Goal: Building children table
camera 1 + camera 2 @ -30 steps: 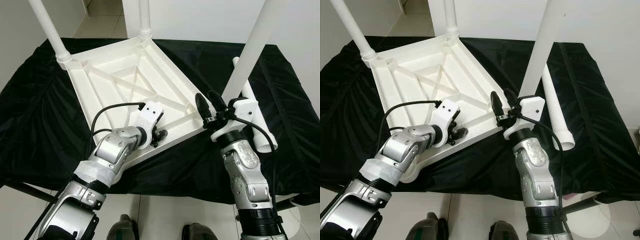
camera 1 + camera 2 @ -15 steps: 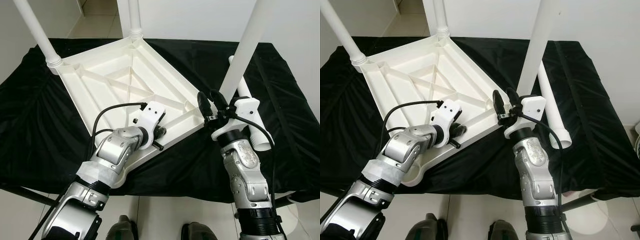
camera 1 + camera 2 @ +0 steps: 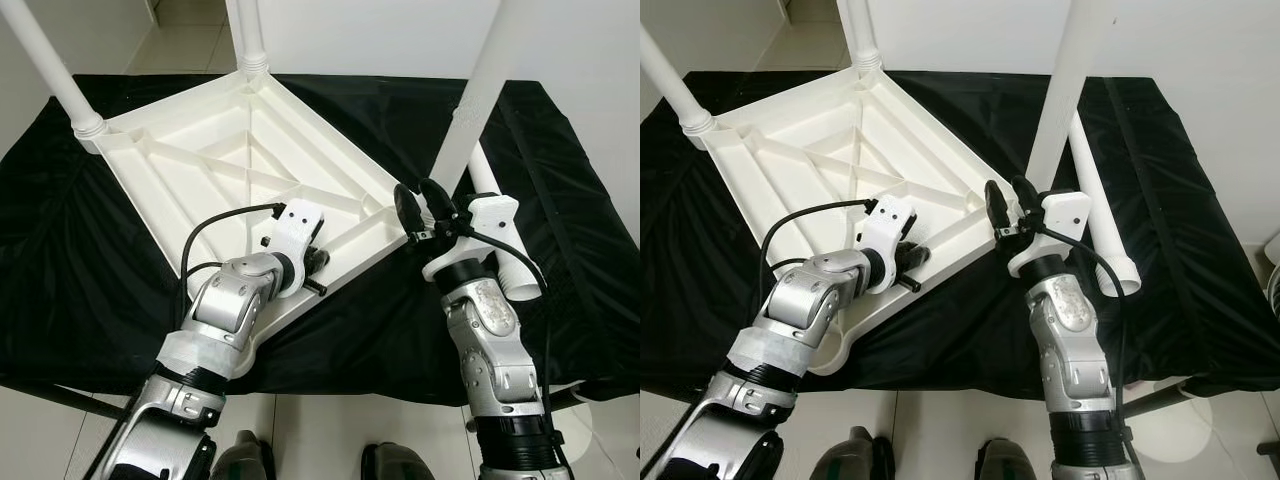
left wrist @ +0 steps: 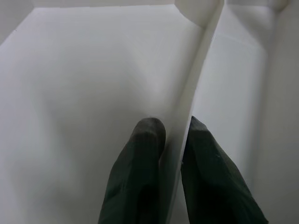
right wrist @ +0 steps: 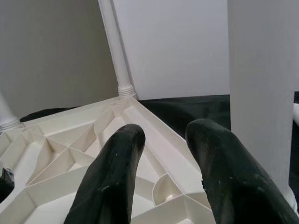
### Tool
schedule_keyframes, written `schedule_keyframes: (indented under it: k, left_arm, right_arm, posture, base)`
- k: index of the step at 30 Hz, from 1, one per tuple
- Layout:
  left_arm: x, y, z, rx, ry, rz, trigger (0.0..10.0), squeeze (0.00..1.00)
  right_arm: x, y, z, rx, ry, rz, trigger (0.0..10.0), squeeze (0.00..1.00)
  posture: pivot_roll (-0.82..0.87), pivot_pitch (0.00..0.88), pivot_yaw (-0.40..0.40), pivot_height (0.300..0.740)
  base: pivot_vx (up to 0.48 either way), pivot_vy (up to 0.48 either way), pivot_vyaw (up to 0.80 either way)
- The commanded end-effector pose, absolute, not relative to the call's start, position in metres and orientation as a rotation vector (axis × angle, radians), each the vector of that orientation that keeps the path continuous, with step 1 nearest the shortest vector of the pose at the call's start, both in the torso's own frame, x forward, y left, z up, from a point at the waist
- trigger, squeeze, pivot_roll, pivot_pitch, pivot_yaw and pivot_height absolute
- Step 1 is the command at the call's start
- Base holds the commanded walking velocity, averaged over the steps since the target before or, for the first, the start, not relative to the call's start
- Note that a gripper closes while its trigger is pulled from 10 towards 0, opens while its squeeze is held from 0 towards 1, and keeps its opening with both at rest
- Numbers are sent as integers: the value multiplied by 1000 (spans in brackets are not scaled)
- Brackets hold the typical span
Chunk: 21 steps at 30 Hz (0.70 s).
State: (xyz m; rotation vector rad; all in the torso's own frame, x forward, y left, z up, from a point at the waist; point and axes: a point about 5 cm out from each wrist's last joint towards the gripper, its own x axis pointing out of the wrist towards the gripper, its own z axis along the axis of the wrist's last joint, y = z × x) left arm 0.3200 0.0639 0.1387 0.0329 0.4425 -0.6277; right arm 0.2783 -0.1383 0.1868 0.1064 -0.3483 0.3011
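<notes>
Children's table (image 3: 235, 170), white moulded plastic, lies upside down on the bench (image 3: 90, 280), which is draped in black, creased cloth. Underside shows a raised rim and diagonal stiffening ribs meeting in a triangular pattern. Round tapered legs stand up from the corner sockets: one at the far left corner (image 3: 45, 65), one at the far corner (image 3: 247, 35), one at the right corner (image 3: 478, 95). A loose leg (image 3: 505, 262), a hollow white tube, lies on the cloth just beside the right arm. Left gripper (image 4: 170, 140) is clenched on a thin plastic rib at the near edge, one finger each side. Right gripper (image 3: 421, 208) is released, fingers spread, near the right corner, beside the upright leg, not touching it.
</notes>
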Motion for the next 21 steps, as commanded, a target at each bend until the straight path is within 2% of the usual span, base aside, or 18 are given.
schedule_keyframes:
  k: [1,18,21]
  left_arm:
    - [338,118,150,88,337,16,0,0]
    - [334,126,137,66,366,56,0,0]
    - [350,129,143,27,323,117,0,0]
  right_arm:
    - [280,-137,186,102,-336,304,10000,0]
    - [280,-138,188,101,-342,294,10000,0]
    - [278,-136,189,109,-346,280,10000,0]
  posture:
    - [-28,78,49,740]
    - [-43,85,60,740]
    - [-64,73,75,740]
  base:
    - [0,0,0]
    - [0,0,0]
    - [0,0,0]
